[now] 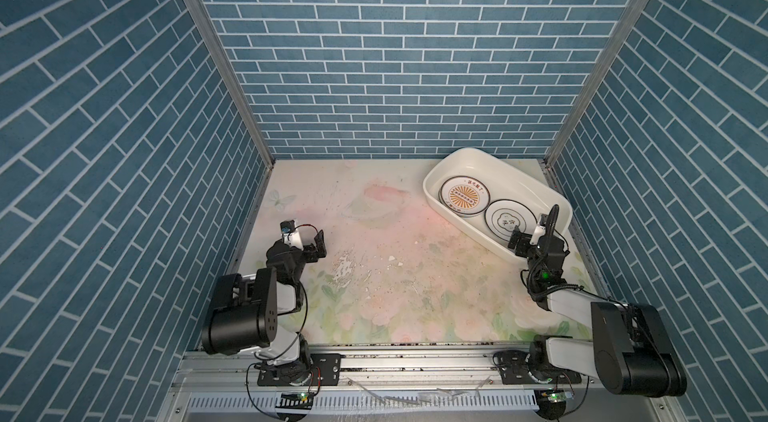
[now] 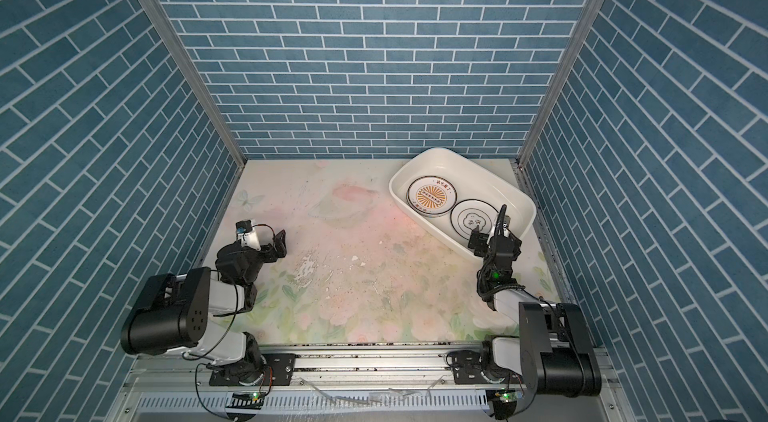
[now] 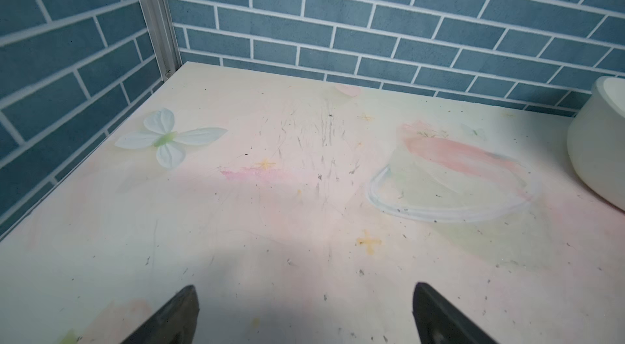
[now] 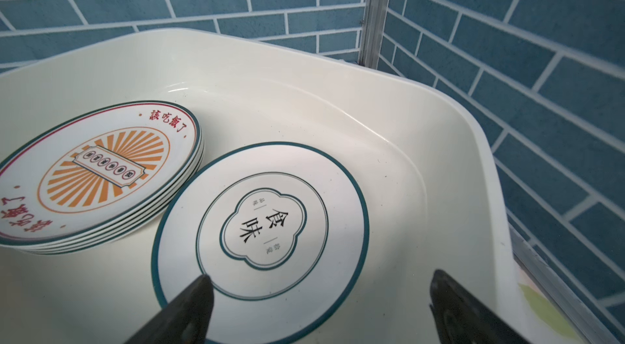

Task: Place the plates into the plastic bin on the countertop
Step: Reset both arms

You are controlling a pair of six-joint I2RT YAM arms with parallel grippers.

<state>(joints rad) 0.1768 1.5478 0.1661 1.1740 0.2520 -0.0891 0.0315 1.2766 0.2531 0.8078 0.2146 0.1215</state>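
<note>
White plates (image 1: 463, 195) lie in the bin (image 1: 511, 180), right of centre in both top views. Your right claw (image 4: 321, 276) hangs open and empty just above the nearest one; the left claw (image 3: 304, 286), open too, is well apart.

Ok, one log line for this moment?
left gripper: open, empty | right gripper: open, over quatrefoil plate | sunburst-topped plate stack: beside it, both in plastic bin

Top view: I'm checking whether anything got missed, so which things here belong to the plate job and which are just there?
Part of the job:
stack of plates
single plate
bin
countertop

Just there:
brick walls
front rail
</note>
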